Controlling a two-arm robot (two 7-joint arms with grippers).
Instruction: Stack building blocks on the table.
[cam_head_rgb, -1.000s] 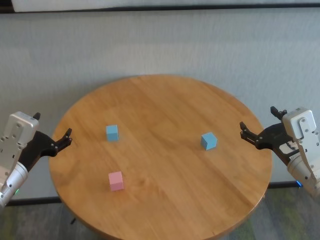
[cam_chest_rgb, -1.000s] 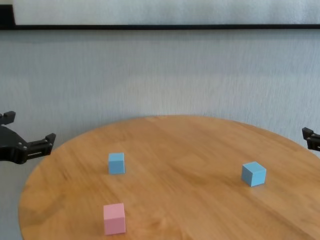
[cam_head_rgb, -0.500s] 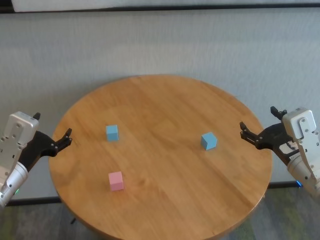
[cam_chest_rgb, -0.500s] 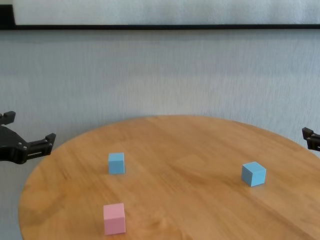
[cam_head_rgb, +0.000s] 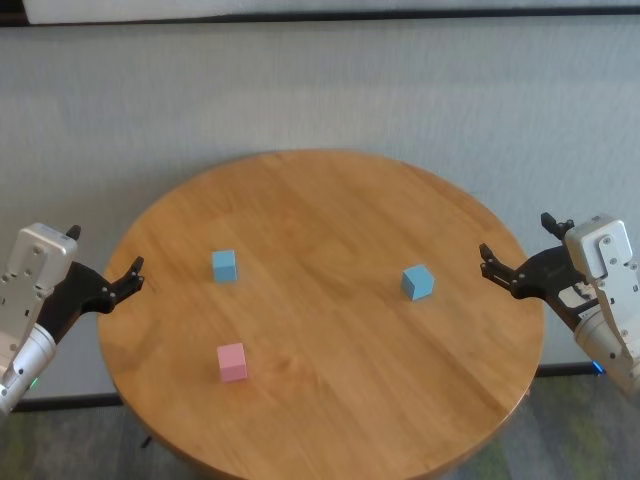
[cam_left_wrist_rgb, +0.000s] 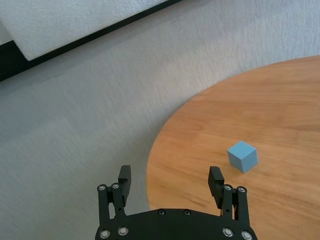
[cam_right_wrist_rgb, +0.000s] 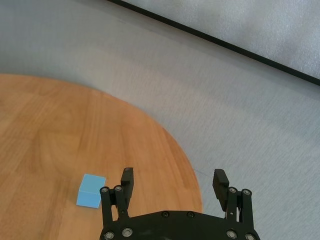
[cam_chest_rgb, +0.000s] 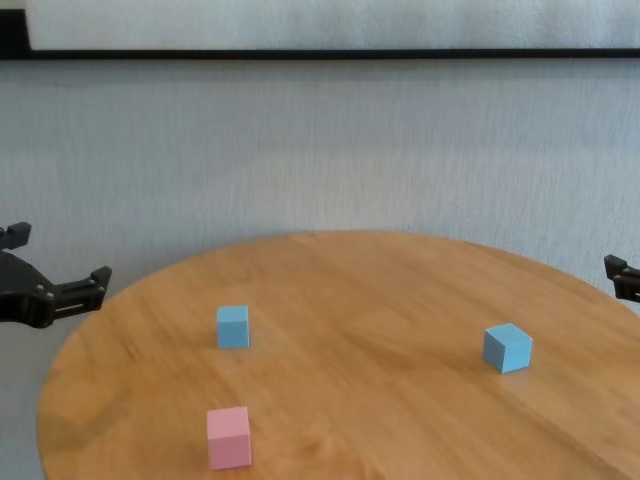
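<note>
Nothing has moved over the past second: 3 building blocks sit apart on the round wooden surface (cam_head_rgb: 330, 200), none stacked, and both arms remain at its sides. The left pincer (cam_head_rgb: 103, 262) hangs just off the surface's left edge, its fingers spread wide and holding nothing; the near blue block (cam_head_rgb: 224, 265) lies ahead of it, well apart, with the pink block (cam_head_rgb: 232, 362) farther toward the robot and also out of reach. The right pincer (cam_head_rgb: 520, 250) waits at the opposite edge, equally wide open and empty, with the second blue block (cam_head_rgb: 418, 282) well away from its tips, down on the table. With all 3 cubes untouched and no arm advancing, the stacking appears not to have begun; either pincer would first need to travel inward over a block before any grasp.
</note>
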